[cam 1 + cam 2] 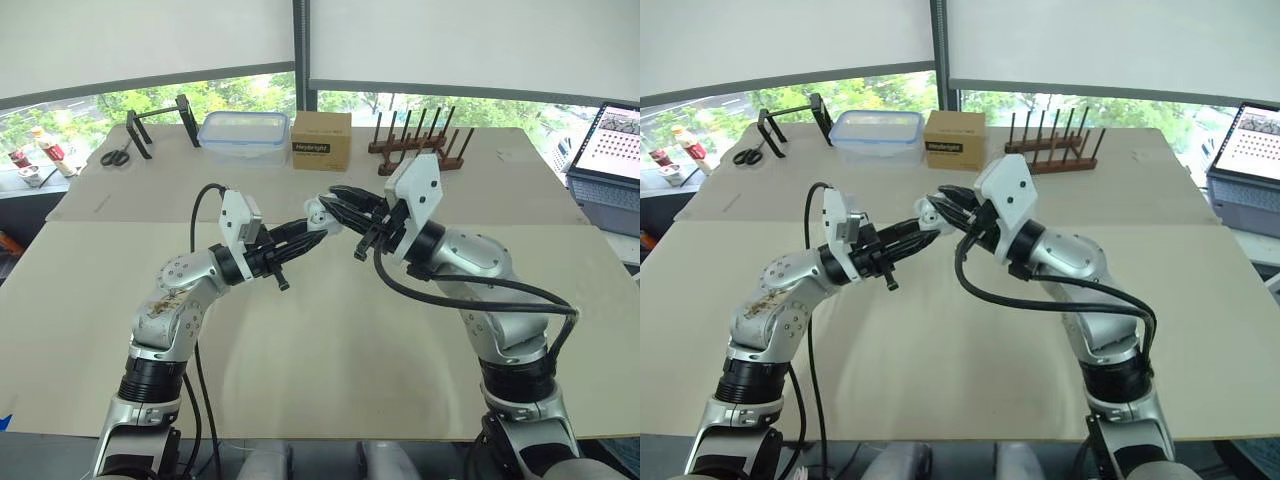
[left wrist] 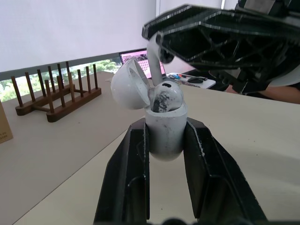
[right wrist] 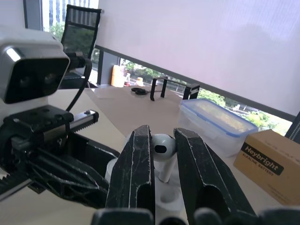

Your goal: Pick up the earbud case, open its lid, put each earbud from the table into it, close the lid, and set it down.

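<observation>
Left end effector (image 2: 166, 125) clamped on the open earbud case (image 2: 165, 140) at my 12 o'clock above the worktop (image 1: 330, 350), right end effector (image 3: 161, 133) pinching the other earbud (image 3: 162, 146) just over it, so I'd keep the stem straight, line up the empty slot and lower slowly.
</observation>
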Tool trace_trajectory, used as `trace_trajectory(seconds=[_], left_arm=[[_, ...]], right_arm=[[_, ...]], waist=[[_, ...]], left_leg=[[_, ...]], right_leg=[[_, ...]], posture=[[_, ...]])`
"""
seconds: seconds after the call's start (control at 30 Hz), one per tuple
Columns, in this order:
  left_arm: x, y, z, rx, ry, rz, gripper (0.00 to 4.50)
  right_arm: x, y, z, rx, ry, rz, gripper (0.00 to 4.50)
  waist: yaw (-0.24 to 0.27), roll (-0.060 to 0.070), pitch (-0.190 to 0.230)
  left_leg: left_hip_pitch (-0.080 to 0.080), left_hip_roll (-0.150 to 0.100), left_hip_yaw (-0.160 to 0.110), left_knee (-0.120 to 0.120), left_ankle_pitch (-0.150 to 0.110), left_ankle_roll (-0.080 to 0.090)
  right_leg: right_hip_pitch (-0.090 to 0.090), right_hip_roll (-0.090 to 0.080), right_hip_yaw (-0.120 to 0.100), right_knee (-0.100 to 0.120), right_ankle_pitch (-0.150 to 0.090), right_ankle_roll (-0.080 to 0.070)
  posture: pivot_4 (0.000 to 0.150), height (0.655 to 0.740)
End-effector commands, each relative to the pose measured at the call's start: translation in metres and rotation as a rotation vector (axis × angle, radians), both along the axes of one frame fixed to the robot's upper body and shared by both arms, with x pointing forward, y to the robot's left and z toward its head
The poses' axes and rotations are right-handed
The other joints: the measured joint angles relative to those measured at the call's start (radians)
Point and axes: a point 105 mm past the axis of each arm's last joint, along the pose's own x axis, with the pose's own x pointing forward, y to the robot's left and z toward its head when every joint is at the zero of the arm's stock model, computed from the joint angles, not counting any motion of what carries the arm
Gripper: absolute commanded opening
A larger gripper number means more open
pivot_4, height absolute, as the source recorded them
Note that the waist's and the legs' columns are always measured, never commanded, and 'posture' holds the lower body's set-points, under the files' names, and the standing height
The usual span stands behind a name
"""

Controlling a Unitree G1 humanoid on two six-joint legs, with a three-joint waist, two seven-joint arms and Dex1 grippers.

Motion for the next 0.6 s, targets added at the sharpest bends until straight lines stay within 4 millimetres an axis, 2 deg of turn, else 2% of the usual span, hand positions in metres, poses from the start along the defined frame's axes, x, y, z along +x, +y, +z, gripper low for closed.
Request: trace_trajectory(seconds=[0.03, 0.23, 0.37, 0.43, 0.53, 0.6], left_arm=[[-0.003, 0.002, 0.011, -0.012, -0.054, -0.001, 0.52], [-0.003, 0.002, 0.012, -0.014, -0.055, -0.002, 0.52], [-0.004, 0.002, 0.013, -0.014, -0.060, -0.005, 0.52], [-0.004, 0.002, 0.012, -0.008, -0.064, -0.008, 0.52], [-0.004, 0.002, 0.012, -0.001, -0.066, -0.010, 0.52], [-0.004, 0.002, 0.011, 0.001, -0.065, -0.010, 0.52]], right_arm=[[-0.004, -0.002, 0.006, -0.006, -0.066, -0.004, 0.32], [-0.006, 0.000, -0.004, -0.066, -0.102, -0.013, 0.32], [-0.009, 0.004, -0.010, -0.057, -0.061, 0.012, 0.32], [-0.009, 0.002, -0.007, -0.021, -0.040, 0.007, 1.36], [-0.009, -0.002, 0.004, 0.009, -0.038, 0.001, 2.37], [-0.011, -0.006, 0.012, 0.020, -0.034, 0.000, 2.39]], waist=[[0.000, 0.000, 0.000], [-0.001, 0.000, 0.000], [0.000, 0.000, 0.000], [-0.001, 0.000, 0.000], [0.000, 0.000, 0.000], [0.000, 0.000, 0.000]], left_leg=[[0.000, 0.000, 0.000, 0.000, 0.000, 0.000], [0.000, 0.000, 0.000, 0.000, 0.000, 0.000], [0.000, 0.000, 0.000, 0.000, 0.000, 0.000], [0.000, 0.000, 0.000, 0.000, 0.000, 0.000], [0.000, 0.000, 0.000, 0.000, 0.000, 0.000], [0.000, 0.000, 0.000, 0.000, 0.000, 0.000]], right_leg=[[0.000, 0.000, 0.000, 0.000, 0.000, 0.000], [0.000, 0.000, 0.000, 0.000, 0.000, 0.000], [0.000, 0.000, 0.000, 0.000, 0.000, 0.000], [0.000, 0.000, 0.000, 0.000, 0.000, 0.000], [0.000, 0.000, 0.000, 0.000, 0.000, 0.000], [0.000, 0.000, 0.000, 0.000, 0.000, 0.000]], posture=[[0.150, 0.7400], [0.150, 0.7400], [0.150, 0.7400], [0.150, 0.7400], [0.150, 0.7400], [0.150, 0.7400]])
